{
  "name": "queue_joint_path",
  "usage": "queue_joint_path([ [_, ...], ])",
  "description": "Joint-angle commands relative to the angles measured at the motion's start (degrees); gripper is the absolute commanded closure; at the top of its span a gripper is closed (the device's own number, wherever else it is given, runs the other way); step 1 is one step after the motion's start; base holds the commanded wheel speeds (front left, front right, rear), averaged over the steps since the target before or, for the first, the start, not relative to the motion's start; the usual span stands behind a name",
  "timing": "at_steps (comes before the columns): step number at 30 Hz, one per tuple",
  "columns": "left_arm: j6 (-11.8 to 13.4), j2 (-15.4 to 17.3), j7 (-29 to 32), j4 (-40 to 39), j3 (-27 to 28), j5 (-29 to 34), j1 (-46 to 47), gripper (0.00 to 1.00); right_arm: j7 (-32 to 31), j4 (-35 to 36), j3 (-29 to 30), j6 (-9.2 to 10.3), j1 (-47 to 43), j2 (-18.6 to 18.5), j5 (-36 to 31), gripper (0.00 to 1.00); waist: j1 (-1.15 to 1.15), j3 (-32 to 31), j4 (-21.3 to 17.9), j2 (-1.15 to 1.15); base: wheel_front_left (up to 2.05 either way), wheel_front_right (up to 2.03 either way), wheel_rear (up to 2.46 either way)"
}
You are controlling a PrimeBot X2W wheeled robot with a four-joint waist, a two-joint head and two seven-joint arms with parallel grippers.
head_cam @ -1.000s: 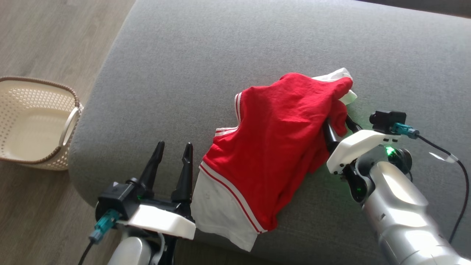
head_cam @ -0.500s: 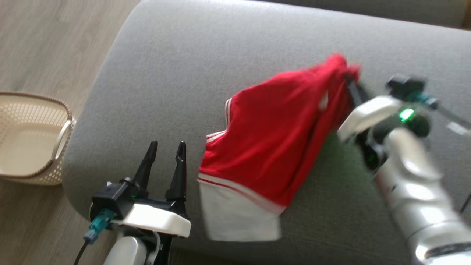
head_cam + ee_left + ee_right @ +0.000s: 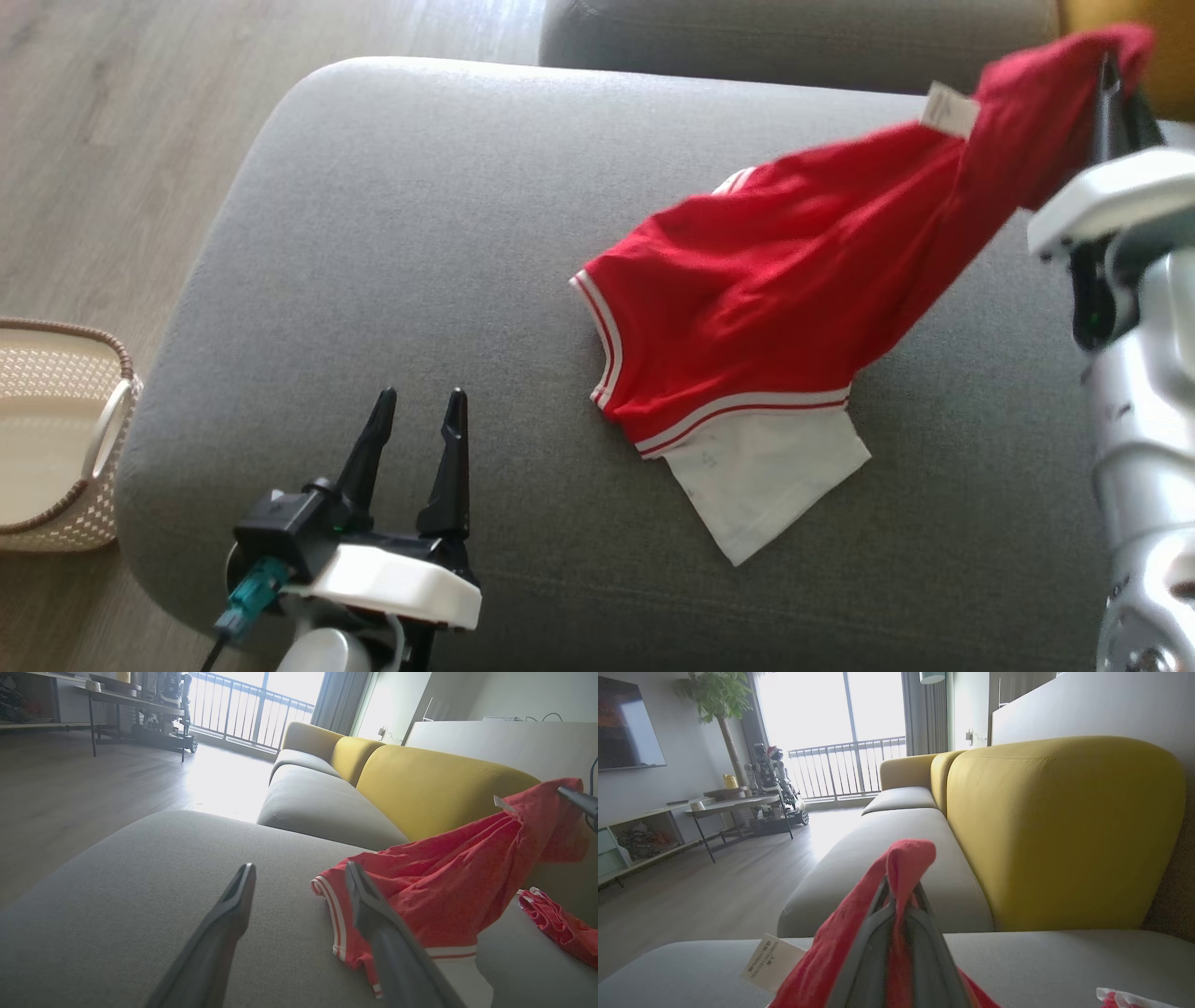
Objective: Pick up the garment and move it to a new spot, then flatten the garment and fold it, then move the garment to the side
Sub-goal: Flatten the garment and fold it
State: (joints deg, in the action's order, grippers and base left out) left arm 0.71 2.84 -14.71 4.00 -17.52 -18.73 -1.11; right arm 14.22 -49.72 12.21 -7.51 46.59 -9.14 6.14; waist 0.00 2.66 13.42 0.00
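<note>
While our right hand [image 3: 1116, 79] grips the shirt [image 3: 775, 280] high near the sofa's [image 3: 373, 233] far right corner, our left hand [image 3: 415, 406] hovers wide open at its near edge.

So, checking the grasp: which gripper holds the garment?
The right gripper: its jaws are shut on a raised red fold of the garment, while the left gripper stands open, apart from it.

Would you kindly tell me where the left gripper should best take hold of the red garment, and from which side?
I would grip the white-striped edge of the red garment, coming low from the robot's left: it lies on the sofa cushion facing the open left gripper, opposite the end the right gripper holds raised.
</note>
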Motion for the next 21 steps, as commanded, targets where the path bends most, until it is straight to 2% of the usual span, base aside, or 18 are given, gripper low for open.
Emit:
queue_joint_path([
  [1, 0.3, 0.0, -0.3, -2.2, 2.4, 0.6, 1.9, 0.0, 0.0, 1.4, -0.5, 0.02, -0.5, 0.7, -1.2, 1.0, 0.0, 0.1, -0.4, 0.0, 0.0, 0.0, 0.0],
  [11, -0.3, 0.0, -0.3, -2.2, 3.6, 1.1, 2.2, 0.0, -1.6, 2.4, 10.0, 0.02, -13.8, 4.6, -5.4, 1.0, 0.0, 1.2, -2.9, 0.0, 0.0, 0.0, 0.0],
  [12, -0.3, 0.0, -0.3, -2.1, 3.7, 1.1, 2.2, 0.0, -1.9, 2.8, 10.5, 0.02, -14.9, 4.9, -5.9, 0.69, 0.0, 1.3, -3.2, 0.0, 0.0, 0.0, 0.0],
  [13, -0.4, 0.0, -0.3, -2.1, 3.7, 1.1, 2.3, 0.0, -2.0, 3.2, 11.0, 0.02, -15.8, 5.2, -6.5, 0.03, 0.0, 1.3, -3.5, 0.0, 0.0, 0.0, 0.0],
  [14, -0.5, 0.0, -0.3, -2.0, 3.6, 1.2, 2.4, 0.0, -2.2, 3.7, 11.5, 0.02, -16.6, 5.5, -7.1, 0.0, 0.0, 1.4, -3.8, 0.0, 0.0, 0.0, 0.0],
  [17, -0.6, 0.0, -0.3, -1.8, 3.5, 1.4, 2.6, 0.0, -2.3, 5.9, 12.4, 0.02, -17.6, 6.0, -7.8, 0.0, 0.0, 1.3, -4.6, 0.0, 0.0, 0.0, 0.0],
  [21, -0.7, 0.0, -0.3, -1.6, 3.8, 1.6, 2.7, 0.0, -1.7, 9.6, 8.5, 0.02, -17.6, 6.2, -5.3, 0.0, 0.0, 0.6, -5.6, 0.0, 0.0, 0.0, 0.0],
])
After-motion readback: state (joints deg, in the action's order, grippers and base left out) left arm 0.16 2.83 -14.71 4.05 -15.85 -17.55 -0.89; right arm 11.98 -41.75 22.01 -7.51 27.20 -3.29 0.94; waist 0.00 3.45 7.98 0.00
